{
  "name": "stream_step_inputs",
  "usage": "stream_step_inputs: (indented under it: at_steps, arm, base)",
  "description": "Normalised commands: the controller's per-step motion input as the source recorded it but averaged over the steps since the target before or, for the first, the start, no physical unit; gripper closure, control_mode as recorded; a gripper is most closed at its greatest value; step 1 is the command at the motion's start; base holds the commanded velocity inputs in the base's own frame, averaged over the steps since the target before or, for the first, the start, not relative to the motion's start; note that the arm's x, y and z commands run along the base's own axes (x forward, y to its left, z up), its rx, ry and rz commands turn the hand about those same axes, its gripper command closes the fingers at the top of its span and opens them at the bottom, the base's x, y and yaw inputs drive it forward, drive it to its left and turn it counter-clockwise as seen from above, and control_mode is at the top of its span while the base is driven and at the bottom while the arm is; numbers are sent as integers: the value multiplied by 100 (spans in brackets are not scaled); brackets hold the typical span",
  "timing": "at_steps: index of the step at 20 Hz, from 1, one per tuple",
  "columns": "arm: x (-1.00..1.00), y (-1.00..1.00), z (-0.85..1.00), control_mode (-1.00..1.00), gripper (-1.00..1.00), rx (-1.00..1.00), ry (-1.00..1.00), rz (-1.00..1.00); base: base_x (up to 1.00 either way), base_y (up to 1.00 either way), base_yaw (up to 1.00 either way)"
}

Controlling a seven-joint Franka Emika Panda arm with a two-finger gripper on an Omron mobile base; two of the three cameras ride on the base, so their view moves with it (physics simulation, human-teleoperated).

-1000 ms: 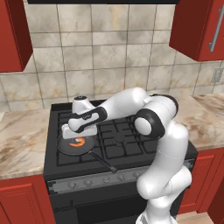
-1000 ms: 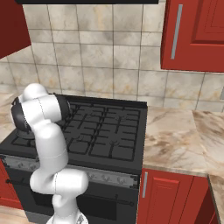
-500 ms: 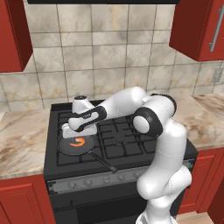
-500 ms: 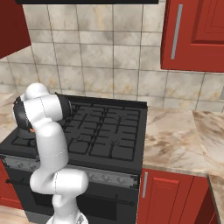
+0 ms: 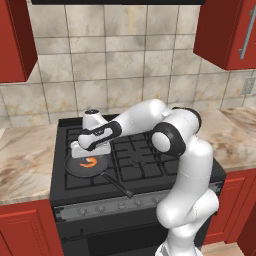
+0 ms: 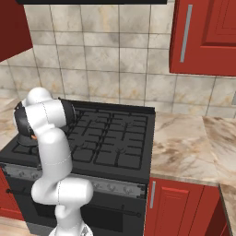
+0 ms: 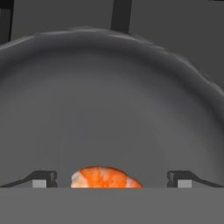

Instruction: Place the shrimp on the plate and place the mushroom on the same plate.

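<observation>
Shrimp sits in the frying pan on the stove, not yet grabbed. Gripper low over pan, fingers wide either side of shrimp. Nothing plated so far; both items left.

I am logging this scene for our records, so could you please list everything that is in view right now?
shrimp: one, bright orange, curled, lying in the frying pan, between the gripper's fingertips in the hand view.
frying pan: one, black, long handle, on the stove's front left burner.
stove: one, black, with grates and front knobs, set between the counters.
counters: two, beige marble, either side of the stove.
cabinets: red, above and below the counters.
wall tiles: beige, behind the stove.
arm: one, white with dark joints, reaching left over the stove.
gripper: one, open, low in the pan, straddling the shrimp.
</observation>
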Motion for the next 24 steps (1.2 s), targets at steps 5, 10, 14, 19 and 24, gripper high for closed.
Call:
stream_step_inputs:
  at_steps: [5, 10, 14, 19, 24]
  arm:
    - [-2, 0, 0, -100, -100, 0, 1, 0]
    - [-9, 0, 0, -100, -100, 0, 1, 0]
    - [-11, 0, 0, -100, -100, 0, 0, 0]
    - [-3, 0, 0, -100, -100, 0, 1, 0]
    - [1, 0, 0, -100, -100, 0, 2, 0]
  base:
    - [0, 0, 0]
    - [0, 0, 0]
    - [0, 0, 0]
    - [0, 0, 0]
    - [0, 0, 0]
